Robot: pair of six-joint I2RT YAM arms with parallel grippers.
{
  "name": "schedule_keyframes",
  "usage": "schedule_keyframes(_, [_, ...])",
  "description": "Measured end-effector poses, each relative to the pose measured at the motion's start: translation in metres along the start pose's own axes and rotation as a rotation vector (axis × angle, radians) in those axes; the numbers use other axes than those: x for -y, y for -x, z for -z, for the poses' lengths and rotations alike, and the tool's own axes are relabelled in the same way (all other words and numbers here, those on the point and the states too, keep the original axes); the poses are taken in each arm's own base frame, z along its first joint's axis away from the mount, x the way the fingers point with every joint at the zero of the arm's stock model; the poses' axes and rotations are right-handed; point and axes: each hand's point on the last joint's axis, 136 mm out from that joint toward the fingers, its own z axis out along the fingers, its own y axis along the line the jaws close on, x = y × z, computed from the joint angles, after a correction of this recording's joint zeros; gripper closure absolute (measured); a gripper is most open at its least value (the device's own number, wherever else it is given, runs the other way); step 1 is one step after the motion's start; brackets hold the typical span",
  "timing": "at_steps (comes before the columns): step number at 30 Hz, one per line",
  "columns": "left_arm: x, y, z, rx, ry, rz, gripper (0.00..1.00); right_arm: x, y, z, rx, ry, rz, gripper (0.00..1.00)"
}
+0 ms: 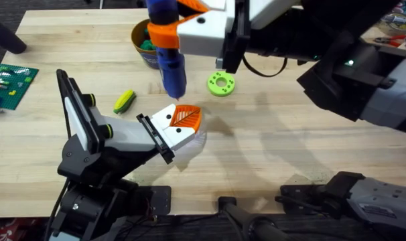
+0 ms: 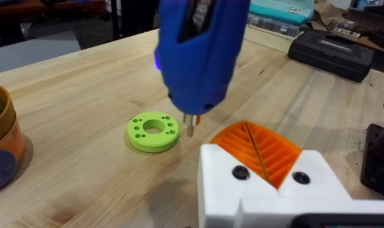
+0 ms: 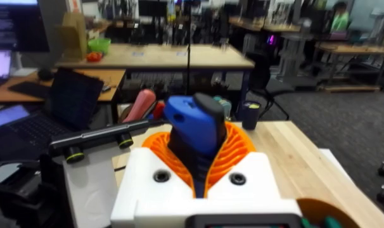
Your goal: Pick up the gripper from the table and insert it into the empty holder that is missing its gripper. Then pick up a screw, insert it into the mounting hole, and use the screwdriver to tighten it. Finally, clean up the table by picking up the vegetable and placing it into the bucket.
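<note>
Right gripper, clenched on one thick blue cylindrical screwdriver, tip down just over one white blocky holder on the left arm. One small orange triangular ribbed plastic gripper sits in that holder. The left gripper is closed. On the wooden table I count one yellow toy corn cob, one flat green ring and one orange-brown bucket.
</note>
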Motion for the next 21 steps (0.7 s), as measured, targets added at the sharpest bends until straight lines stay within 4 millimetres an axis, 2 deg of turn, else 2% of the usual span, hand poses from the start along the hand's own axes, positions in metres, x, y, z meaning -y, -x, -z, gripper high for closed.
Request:
schedule_keyframes(2, [0.0, 0.0, 0.0, 0.002, 0.0, -0.001, 0.991, 0.0, -0.002, 0.0, -0.008, -0.001, -0.007, 0.936])
schedule_keyframes(7, [0.0, 0.001, 0.0, 0.003, -0.001, -0.001, 0.991, 0.01, -0.022, 0.002, -0.057, -0.025, -0.052, 0.937])
schedule_keyframes(13, [0.0, 0.001, 0.0, 0.003, -0.001, -0.002, 0.991, 0.018, -0.022, 0.005, -0.056, -0.05, -0.041, 0.937])
schedule_keyframes(17, [0.0, 0.001, 0.0, 0.003, -0.001, -0.002, 0.991, 0.028, -0.021, 0.006, -0.053, -0.108, 0.04, 0.937])
schedule_keyframes(21, [0.0, 0.001, 0.0, 0.003, -0.001, -0.002, 0.991, 0.045, -0.015, 0.008, -0.049, -0.206, 0.223, 0.937])
